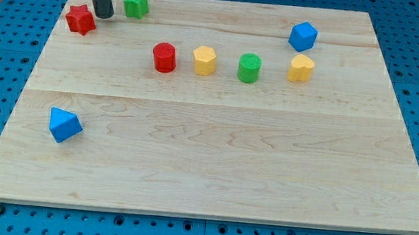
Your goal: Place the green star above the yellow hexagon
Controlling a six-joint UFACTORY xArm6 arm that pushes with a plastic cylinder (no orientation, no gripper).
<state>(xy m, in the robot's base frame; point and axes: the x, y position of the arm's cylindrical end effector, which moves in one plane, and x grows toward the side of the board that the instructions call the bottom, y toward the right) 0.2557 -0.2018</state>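
Looking at the table [190, 161], you can see my tip [103, 15] up near the far edge, at the view's top left. I have no hand that opens or shuts. I only have a dark rod, so nothing is held and nothing can be grabbed. I can only push.

The green star [136, 4] sits near my tip, on the view's right side of it and a little nearer the view's top. They do not touch. The red star [80, 19] is just beside my tip on the other side, toward the view's left. So my tip stands between the two stars.

I think my tip is there for a good reason. From that side, a push toward the view's right would slide the green star along the top of the table.

The yellow hexagon [204, 60] is well apart from my tip, off to the view's right and lower down. It stands in a row, with a red cylinder [164, 57] on the side nearer my tip and a green cylinder [249, 68] on the far side. Past that is another yellow block [301, 68], and I cannot tell its shape for sure.

The spot over the yellow hexagon looks free, so the star has room to go there. The star is not there yet. Watch the table's top edge, because the star is close to it and could slip off.
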